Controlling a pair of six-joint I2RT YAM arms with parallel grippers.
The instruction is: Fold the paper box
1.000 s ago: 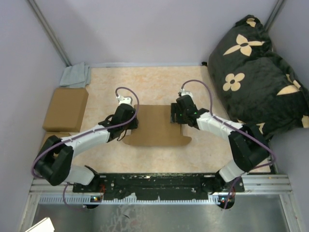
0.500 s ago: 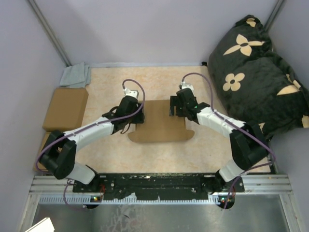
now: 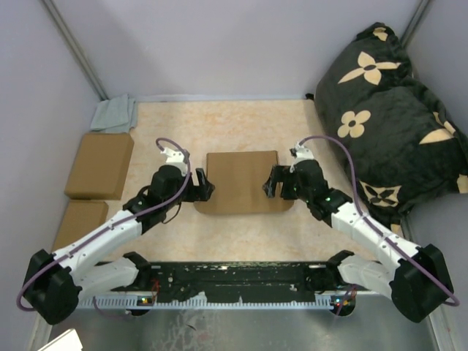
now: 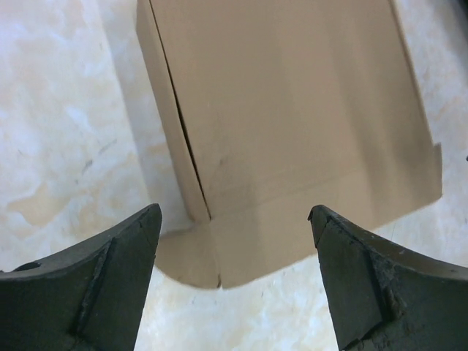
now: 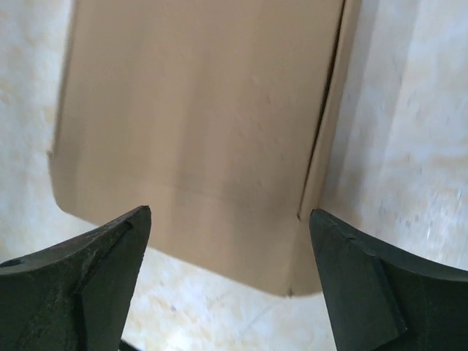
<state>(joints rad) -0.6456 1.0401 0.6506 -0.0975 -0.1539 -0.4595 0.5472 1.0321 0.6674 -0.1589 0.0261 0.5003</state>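
The paper box [image 3: 241, 181] lies closed and flat in the middle of the table, plain brown, with a rounded flap sticking out along its near edge. Its lid and left side wall fill the left wrist view [image 4: 285, 110]. In the right wrist view [image 5: 197, 117] its lid and right side wall show. My left gripper [image 3: 206, 187] stands open just off the box's left side, nothing between its fingers. At the box's right side my right gripper [image 3: 270, 185] is open too and holds nothing. Both wrist views show the jaws wide apart, above the flap's corners.
Two ready-made brown boxes [image 3: 99, 164] [image 3: 79, 219] lie along the left wall, with a folded grey cloth [image 3: 115, 114] behind them. A black cushion with tan flowers [image 3: 391, 110] fills the back right corner. The arms' base rail [image 3: 241, 281] runs along the near edge.
Both arms have drawn back off the box toward its sides and their jaws have opened wider. The box has shifted slightly away from the bases and now lies closed.
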